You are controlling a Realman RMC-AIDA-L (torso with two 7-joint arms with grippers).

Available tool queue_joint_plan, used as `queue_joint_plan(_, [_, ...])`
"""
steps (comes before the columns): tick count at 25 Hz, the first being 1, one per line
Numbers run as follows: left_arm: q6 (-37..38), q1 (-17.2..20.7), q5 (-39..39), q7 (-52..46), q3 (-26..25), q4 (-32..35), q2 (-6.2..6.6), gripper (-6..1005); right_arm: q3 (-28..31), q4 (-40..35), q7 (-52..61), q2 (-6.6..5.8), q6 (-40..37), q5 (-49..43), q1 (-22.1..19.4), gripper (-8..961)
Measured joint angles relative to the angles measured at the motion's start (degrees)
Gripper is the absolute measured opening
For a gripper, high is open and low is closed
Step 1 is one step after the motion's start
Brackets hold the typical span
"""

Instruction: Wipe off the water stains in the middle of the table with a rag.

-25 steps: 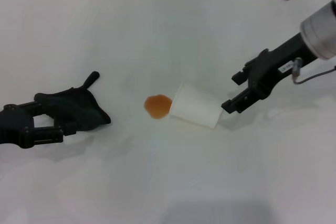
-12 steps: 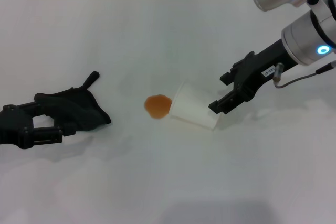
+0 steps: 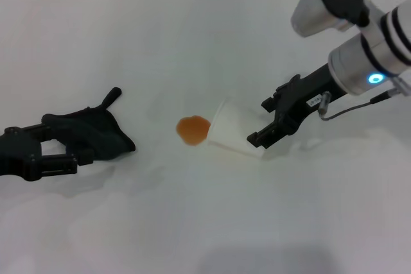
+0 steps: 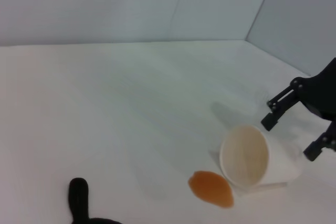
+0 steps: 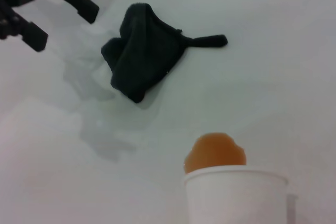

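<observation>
**benchrat:** Where's everything sitting at the moment? Got eyes on the spill?

**me (on the remote console):** Yep. The water stains [image 3: 192, 130] are really just one orange-brown blotch (looks more like tea than water, honestly) roughly in the middle of the table [image 3: 192, 36]. A white paper cup [image 3: 234, 135] is lying on its side with its open mouth right against the blotch, touching its edge from the robot's right. From the left wrist cam I can look straight into the cup's mouth, puddle just beside the rim.

**benchrat:** And the rag?

**me:** The rag [image 3: 90, 131] is a black wad lying on the table off to the robot's left, well apart from the blotch, with its narrow tail sticking up and away from the robot. My left gripper [image 3: 67, 149] is hovering above the table right at the rag's near edge, fingers spread and not clamped on anything as far as I can see. In the right wrist view its two fingertips show apart, beside the cloth rather than around it.

**benchrat:** Right arm?

**me:** The right gripper [image 3: 264, 122] is still above the closed bottom end of the cup, jaws apart, not yet around the base. I can't tell from these views if the fingers touch it.
</observation>
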Motion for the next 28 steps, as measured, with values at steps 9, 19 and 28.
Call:
queue_joint_plan(9, [0.1,0.0,-0.1,-0.1,0.0,0.0,-0.07,880,-3.8,0.1,0.1,0.08,3.1,0.2,-0.1,854])
queue_joint_plan(19, [0.0,0.0,-0.1,-0.1,-0.2,0.0,-0.09,880,-5.9,1.8,0.2,0.17,5.5,0.8,0.2,855])
queue_joint_plan(28, [0.0,-0.1,-0.1,-0.6,-0.1,0.0,-0.03,879,-6.6,2.9,0.2,0.16,6.8,0.8,0.4,855])
